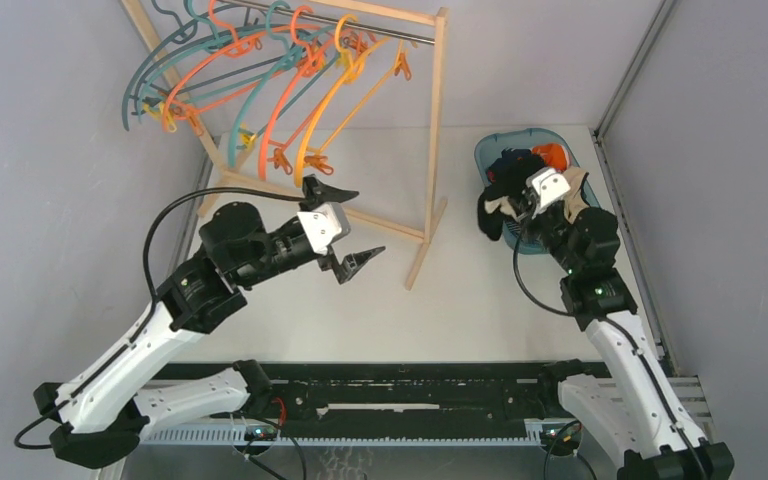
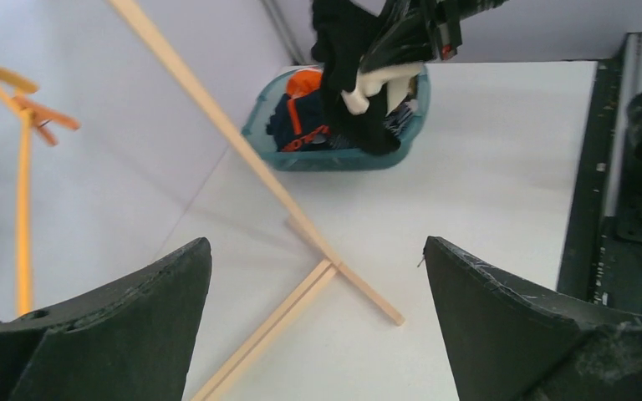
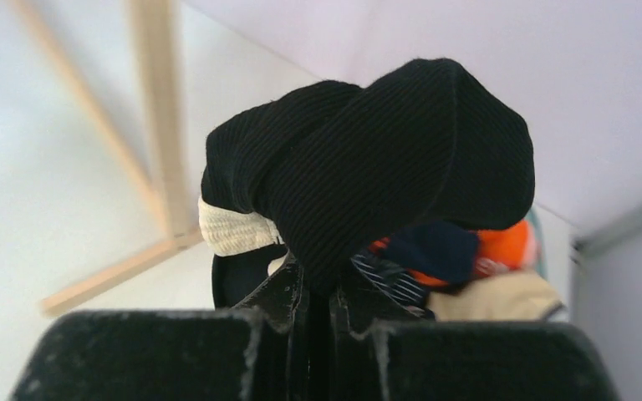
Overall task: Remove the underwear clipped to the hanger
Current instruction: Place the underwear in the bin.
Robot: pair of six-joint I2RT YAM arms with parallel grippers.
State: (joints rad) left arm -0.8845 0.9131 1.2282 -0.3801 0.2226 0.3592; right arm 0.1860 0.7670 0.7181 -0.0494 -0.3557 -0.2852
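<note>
- Basket (image 1: 480,158): teal, oval, standing on the white table (image 1: 480,290) at its far right side.
- Black underwear (image 3: 384,167): ribbed black cloth with a pale waistband. It is bunched and lifted clear of the table, and hangs over the basket's near left rim, with a fold drooping outside the wall.
- Right gripper (image 3: 328,305): above the basket's near left rim. Its jaws are pressed together on a pinch of the black underwear, with no gap showing between them.
- Other underwear (image 2: 301,117): piled inside the basket. There are navy pieces with orange trim, a striped piece and a beige piece towards the basket's right side.
- Left gripper (image 1: 345,225): well to the left of the basket, above bare table. Its jaws are spread wide with nothing between them or touching them.
- Wooden rack (image 1: 435,120): to the left of the basket, between it and the left gripper, with its foot resting on the table.
- Hangers (image 1: 260,90): teal, orange and yellow, with clips. They hang from the rack's rail, far left of the basket.
</note>
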